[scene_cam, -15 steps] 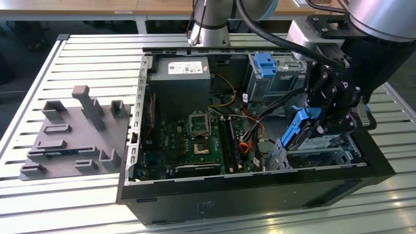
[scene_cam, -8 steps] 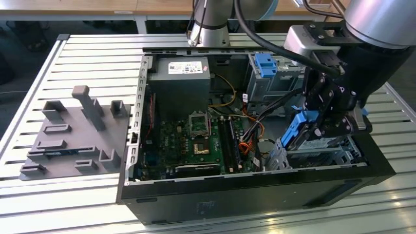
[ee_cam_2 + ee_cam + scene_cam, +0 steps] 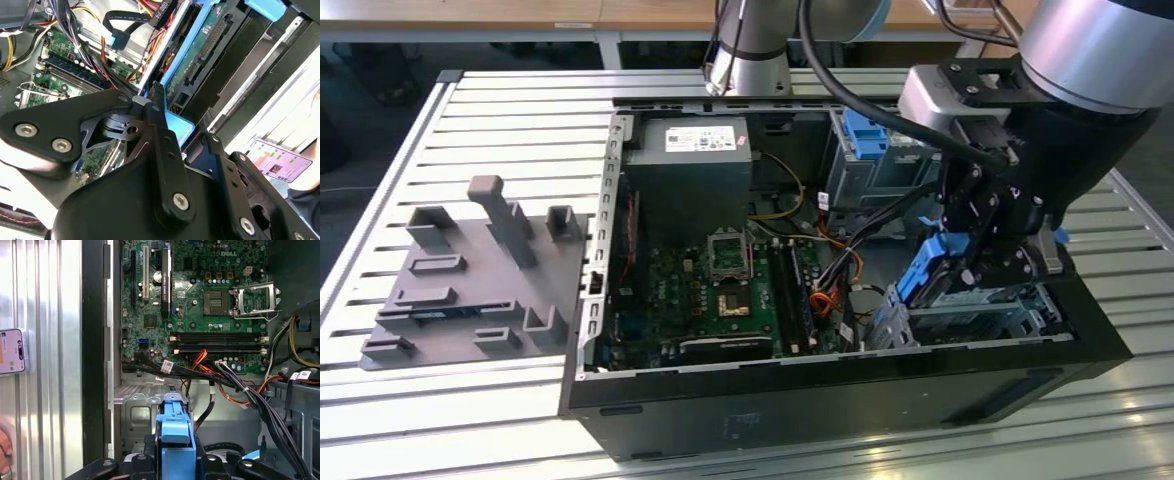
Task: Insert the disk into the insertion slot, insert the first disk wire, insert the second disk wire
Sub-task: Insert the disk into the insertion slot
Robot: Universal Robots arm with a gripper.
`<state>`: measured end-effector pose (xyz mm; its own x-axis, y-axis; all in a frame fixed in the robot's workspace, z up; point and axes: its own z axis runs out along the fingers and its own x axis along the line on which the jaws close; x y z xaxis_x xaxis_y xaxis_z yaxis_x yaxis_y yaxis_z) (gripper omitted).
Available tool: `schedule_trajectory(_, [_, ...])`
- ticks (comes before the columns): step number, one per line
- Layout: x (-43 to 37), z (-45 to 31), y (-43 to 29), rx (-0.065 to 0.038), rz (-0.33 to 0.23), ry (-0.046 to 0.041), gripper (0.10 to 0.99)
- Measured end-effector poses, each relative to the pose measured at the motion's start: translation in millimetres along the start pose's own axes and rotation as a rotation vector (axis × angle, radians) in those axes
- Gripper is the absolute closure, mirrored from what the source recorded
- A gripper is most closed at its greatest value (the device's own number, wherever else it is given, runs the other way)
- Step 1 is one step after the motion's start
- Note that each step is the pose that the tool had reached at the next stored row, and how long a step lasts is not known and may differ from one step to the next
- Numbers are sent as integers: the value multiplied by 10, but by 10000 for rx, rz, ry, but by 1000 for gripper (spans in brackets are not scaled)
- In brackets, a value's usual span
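Note:
My gripper (image 3: 958, 280) is part open around the disk (image 3: 937, 262), a drive in a bright blue carrier. It stands on edge at the exterior view's right end of the open computer case, at the insertion slot (image 3: 977, 318), a silver sheet-metal cage. In the first wrist view the blue carrier (image 3: 173, 440) sits between my black fingers, with the cage (image 3: 137, 412) directly beyond it. The second wrist view shows one finger (image 3: 159, 117) beside the carrier (image 3: 177, 127) and the drive's green underside (image 3: 205, 45). Whether the disk touches the cage I cannot tell.
Loose wires (image 3: 834, 285) and a black cable with a blue plug (image 3: 116, 36) lie between the motherboard (image 3: 720, 285) and the cage. A taller grey bay with a blue latch (image 3: 865, 135) stands behind. A grey fixture plate (image 3: 467, 280) lies left of the case. A phone (image 3: 11, 351) and a hand (image 3: 4, 446) are beside the case.

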<state>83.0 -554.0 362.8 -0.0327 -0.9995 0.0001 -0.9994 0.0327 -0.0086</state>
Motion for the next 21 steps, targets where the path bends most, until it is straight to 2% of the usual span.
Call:
schedule_trajectory(8, [0,64,1,0,-1,0,722])
schedule_trajectory(9, [0,70,1,-1,0,1,710])
schedule_trajectory(10, [0,78,1,0,0,0,655])
schedule_trajectory(12, [0,93,1,0,0,-2,655])
schedule_trajectory(13, [0,100,1,0,0,1,588])
schedule_trajectory(17, [0,128,1,-1,0,1,588])
schedule_trajectory(18, [0,133,1,0,0,0,604])
schedule_trajectory(19, [0,136,1,0,0,1,667])
schedule_trajectory(20, [0,139,1,0,0,1,667])
schedule_trajectory(21, [0,143,1,0,0,0,725])
